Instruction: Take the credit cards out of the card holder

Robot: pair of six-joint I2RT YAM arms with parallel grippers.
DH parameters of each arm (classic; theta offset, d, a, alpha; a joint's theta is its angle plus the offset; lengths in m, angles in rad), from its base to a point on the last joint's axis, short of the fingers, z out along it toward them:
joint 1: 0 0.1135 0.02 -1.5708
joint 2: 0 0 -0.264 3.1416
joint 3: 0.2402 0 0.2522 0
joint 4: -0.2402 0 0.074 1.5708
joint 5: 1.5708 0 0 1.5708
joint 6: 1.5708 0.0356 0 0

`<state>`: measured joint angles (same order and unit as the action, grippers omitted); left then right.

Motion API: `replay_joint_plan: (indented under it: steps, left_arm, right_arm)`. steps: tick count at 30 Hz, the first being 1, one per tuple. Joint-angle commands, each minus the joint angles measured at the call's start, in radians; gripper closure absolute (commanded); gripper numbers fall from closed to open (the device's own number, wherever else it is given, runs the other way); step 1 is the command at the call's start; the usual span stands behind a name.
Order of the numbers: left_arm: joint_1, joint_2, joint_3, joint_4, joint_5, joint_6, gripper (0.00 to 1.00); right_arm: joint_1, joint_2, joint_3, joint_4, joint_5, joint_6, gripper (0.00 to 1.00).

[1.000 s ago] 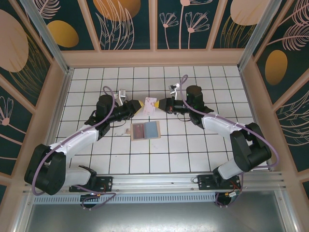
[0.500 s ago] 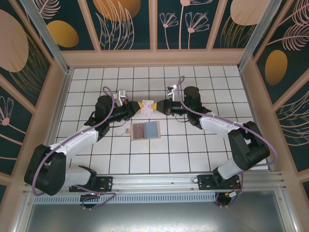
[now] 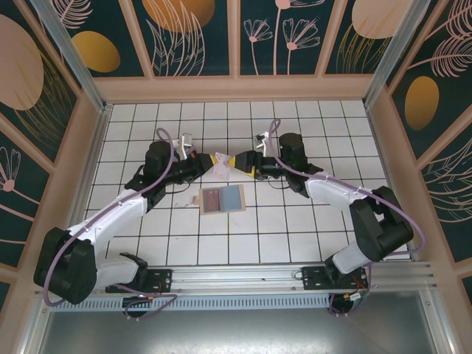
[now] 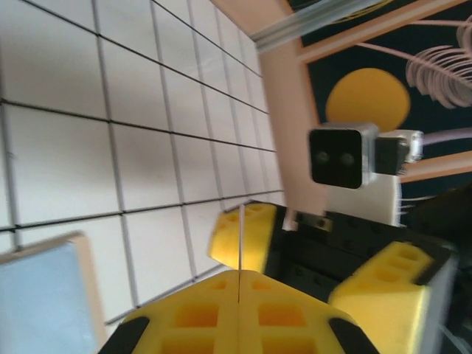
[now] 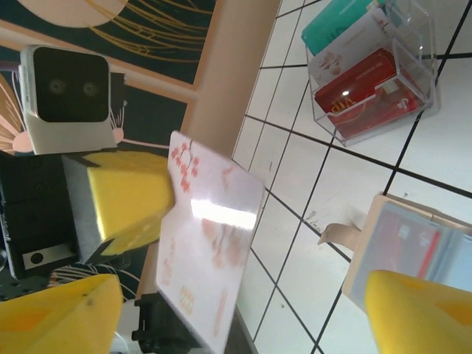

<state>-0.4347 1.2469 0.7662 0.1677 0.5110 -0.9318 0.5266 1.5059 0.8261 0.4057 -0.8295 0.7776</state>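
A pale credit card (image 3: 222, 164) with red markings hangs in the air between my two grippers. My left gripper (image 3: 212, 164) is shut on one end of it; the left wrist view shows the card edge-on (image 4: 241, 236) coming out of the closed left gripper (image 4: 240, 274). My right gripper (image 3: 236, 162) is open, and its yellow fingers (image 5: 59, 317) stand apart on either side of the card (image 5: 210, 251). The tan card holder (image 3: 221, 211) lies open on the tiles below them, with a red card (image 3: 212, 198) in its left pocket beside a blue-grey panel.
A clear plastic stand (image 5: 420, 44) on the tiles holds teal, white and red cards upright. The card holder's tan edge (image 5: 366, 247) lies well below my right gripper (image 5: 236, 317). Wooden walls enclose the white tiled floor.
My right gripper has opened and let go of the pale card, which my left gripper now grips. Both grippers and the card have barely moved.
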Motion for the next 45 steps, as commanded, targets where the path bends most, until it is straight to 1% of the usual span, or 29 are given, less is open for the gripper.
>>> replay_joint_plan:
  steps: [1, 2, 3, 5, 10, 13, 16, 19, 26, 31, 34, 37, 45]
  left_arm:
    - [-0.004, 0.019, 0.1, -0.258, -0.163, 0.233, 1.0]
    - [-0.004, 0.026, 0.122, -0.301, -0.216, 0.279, 1.0]
    - [-0.004, 0.031, 0.137, -0.33, -0.259, 0.326, 1.0]
    - [-0.004, 0.034, 0.159, -0.361, -0.346, 0.429, 1.0]
    - [-0.004, 0.033, 0.185, -0.359, -0.516, 0.671, 1.0]
    - [-0.004, 0.065, 0.2, -0.382, -0.539, 0.835, 1.0]
    - [-0.003, 0.124, 0.28, -0.442, -0.574, 1.0, 1.0]
    - [-0.004, 0.166, 0.326, -0.495, -0.574, 1.171, 1.0]
    - [-0.002, 0.214, 0.311, -0.415, -0.673, 1.454, 1.0]
    - [0.001, 0.286, 0.32, -0.379, -0.728, 1.523, 1.0]
    - [0.002, 0.312, 0.32, -0.372, -0.703, 1.561, 1.0]
    - [0.007, 0.343, 0.31, -0.343, -0.725, 1.59, 1.0]
    - [0.039, 0.383, 0.296, -0.302, -0.672, 1.605, 1.0]
  right_arm:
    - [-0.013, -0.072, -0.026, -0.04, 0.036, -0.068, 0.07]
    - [-0.017, -0.084, -0.031, -0.057, 0.041, -0.08, 0.02]
    - [-0.022, -0.095, -0.034, -0.068, 0.044, -0.09, 0.01]
    - [-0.036, -0.118, -0.045, -0.09, 0.045, -0.111, 0.01]
    - [-0.076, -0.163, -0.078, -0.11, 0.032, -0.14, 0.01]
    - [-0.097, -0.177, -0.094, -0.112, 0.017, -0.154, 0.01]
    - [-0.117, -0.187, -0.102, -0.111, 0.003, -0.164, 0.01]
    - [-0.128, -0.197, -0.097, -0.13, 0.001, -0.185, 0.01]
    - [-0.129, -0.215, -0.078, -0.173, 0.005, -0.224, 0.01]
    - [-0.13, -0.213, -0.073, -0.184, 0.004, -0.228, 0.01]
    - [-0.133, -0.213, -0.067, -0.196, 0.006, -0.233, 0.01]
    - [-0.139, -0.211, -0.058, -0.206, 0.009, -0.236, 0.01]
    - [-0.141, -0.189, -0.045, -0.212, 0.004, -0.23, 0.01]
